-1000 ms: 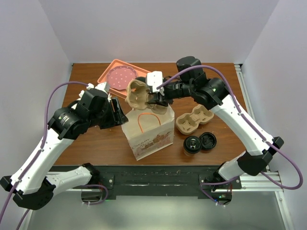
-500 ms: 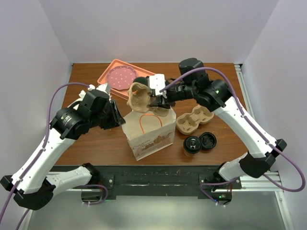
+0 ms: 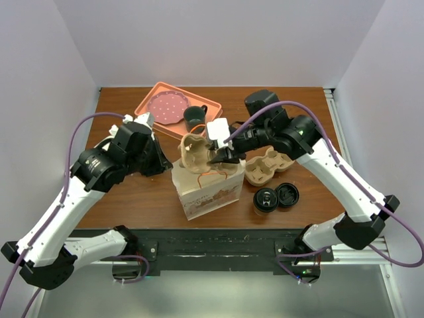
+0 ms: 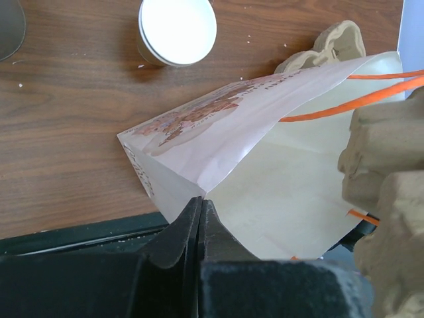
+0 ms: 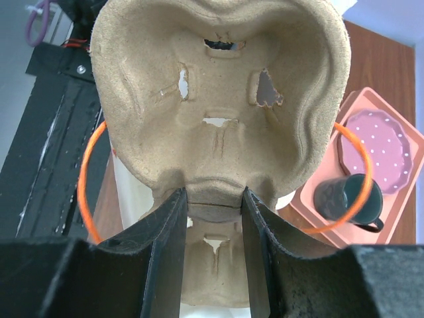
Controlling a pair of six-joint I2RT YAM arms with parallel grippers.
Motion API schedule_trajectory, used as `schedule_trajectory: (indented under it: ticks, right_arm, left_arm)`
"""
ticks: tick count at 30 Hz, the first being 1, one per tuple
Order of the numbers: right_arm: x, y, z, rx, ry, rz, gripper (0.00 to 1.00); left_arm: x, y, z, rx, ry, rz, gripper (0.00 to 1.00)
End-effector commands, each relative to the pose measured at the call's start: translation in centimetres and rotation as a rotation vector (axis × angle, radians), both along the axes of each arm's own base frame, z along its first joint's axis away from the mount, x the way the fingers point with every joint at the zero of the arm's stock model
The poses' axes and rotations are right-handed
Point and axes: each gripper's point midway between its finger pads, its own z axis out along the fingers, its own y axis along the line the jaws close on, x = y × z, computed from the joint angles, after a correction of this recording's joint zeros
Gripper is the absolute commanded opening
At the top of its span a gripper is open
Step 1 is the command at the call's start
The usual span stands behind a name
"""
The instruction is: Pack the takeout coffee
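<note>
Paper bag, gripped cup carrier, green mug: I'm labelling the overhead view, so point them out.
paper bag (image 3: 209, 196), overhead view, printed front panel.
gripped cup carrier (image 3: 192, 151), overhead view, its moulded face.
green mug (image 3: 195, 117), overhead view, its top.

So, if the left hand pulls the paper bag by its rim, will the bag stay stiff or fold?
Probably it folds: the paper bag looks thin and creased, and the left hand pinches only one corner of its rim. It is likely light and may tip or slide, since it stands tall and nothing shows inside it.
</note>
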Motion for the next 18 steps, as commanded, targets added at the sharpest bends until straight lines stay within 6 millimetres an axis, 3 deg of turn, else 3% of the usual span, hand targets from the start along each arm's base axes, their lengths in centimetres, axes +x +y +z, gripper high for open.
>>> schedule_trajectory:
  ticks: [1, 9, 18]
  right_arm:
    - [-1.4, -0.4, -0.6, -0.05, -0.023, 0.044, 0.22]
    - [-0.4, -1.0, -3.1, -0.21, -0.107, -0.024, 0.19]
    - [-0.5, 0.7, -4.4, -0.302, -0.139, -0.043, 0.17]
  left_arm:
    - [1.0, -0.7, 0.8, -0.032, -0.039, -0.002, 0.0]
    - [1.2, -1.2, 0.9, -0.045, -0.037, -0.013, 0.0]
    - [1.3, -1.6, 1.6, -0.072, -0.057, -0.025, 0.0]
